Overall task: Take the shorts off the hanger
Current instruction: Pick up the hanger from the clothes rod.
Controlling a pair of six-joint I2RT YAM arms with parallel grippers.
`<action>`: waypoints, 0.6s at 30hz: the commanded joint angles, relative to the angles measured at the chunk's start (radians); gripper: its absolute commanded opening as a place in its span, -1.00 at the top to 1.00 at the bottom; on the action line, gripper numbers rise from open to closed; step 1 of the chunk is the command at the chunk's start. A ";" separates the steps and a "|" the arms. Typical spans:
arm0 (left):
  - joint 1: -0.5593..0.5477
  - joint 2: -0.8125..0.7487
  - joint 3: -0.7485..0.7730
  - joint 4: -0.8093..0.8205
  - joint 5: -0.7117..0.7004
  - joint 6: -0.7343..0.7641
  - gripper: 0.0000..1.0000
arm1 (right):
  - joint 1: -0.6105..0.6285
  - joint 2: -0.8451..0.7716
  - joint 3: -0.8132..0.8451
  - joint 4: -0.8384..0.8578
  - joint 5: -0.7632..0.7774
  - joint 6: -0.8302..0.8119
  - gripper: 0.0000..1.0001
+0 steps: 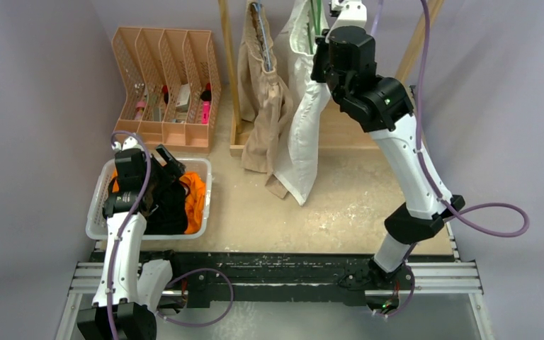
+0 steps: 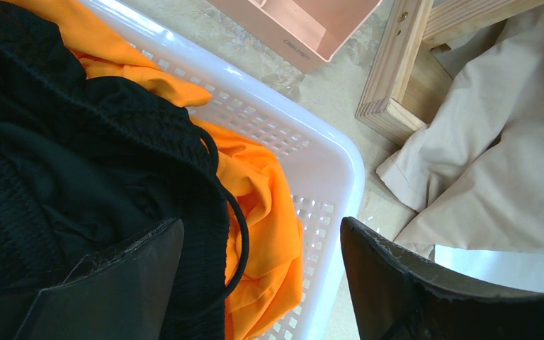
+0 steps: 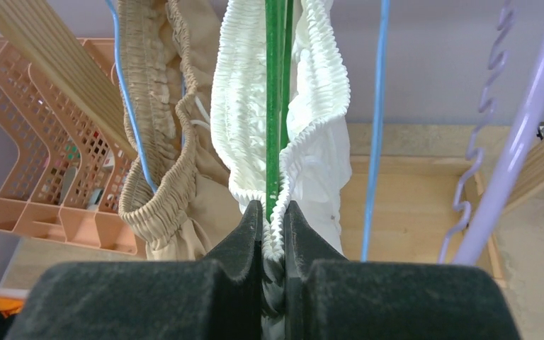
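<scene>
White shorts (image 1: 303, 106) hang on a green hanger (image 3: 275, 99), beside beige shorts (image 1: 262, 99) on a blue hanger (image 3: 129, 106). My right gripper (image 3: 274, 212) is shut on the elastic waistband of the white shorts (image 3: 319, 120), at the foot of the green hanger. High at the rack in the top view, that right gripper (image 1: 324, 53) presses against the white cloth. Black shorts (image 2: 57, 163) and orange shorts (image 2: 262, 212) lie in the white basket (image 2: 326, 170). My left gripper (image 2: 262, 276) hovers open over them, holding nothing. In the top view the left gripper (image 1: 166, 166) sits above the basket (image 1: 99, 212).
A peach file organiser (image 1: 166, 85) with small items stands at the back left. The wooden rack's base (image 1: 340, 131) and uprights (image 1: 225, 64) frame the hanging clothes. An empty blue hanger (image 3: 377, 127) and an empty purple one (image 3: 517, 142) hang to the right of the white shorts.
</scene>
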 commanded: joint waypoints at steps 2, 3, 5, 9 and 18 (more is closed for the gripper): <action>0.004 0.000 0.029 0.025 0.006 0.019 -0.60 | 0.003 -0.077 -0.047 0.079 0.004 -0.025 1.00; 0.004 -0.001 0.029 0.025 0.005 0.021 -0.60 | 0.004 -0.087 -0.063 0.082 0.007 -0.022 1.00; 0.005 0.000 0.031 0.022 0.003 0.021 -0.60 | 0.003 -0.107 -0.100 0.069 -0.003 -0.009 1.00; 0.005 -0.004 0.031 0.021 0.002 0.021 -0.61 | 0.003 -0.191 -0.214 0.077 -0.087 0.003 1.00; 0.004 -0.001 0.031 0.016 -0.004 0.018 -0.61 | 0.003 -0.506 -0.549 0.112 -0.305 0.014 1.00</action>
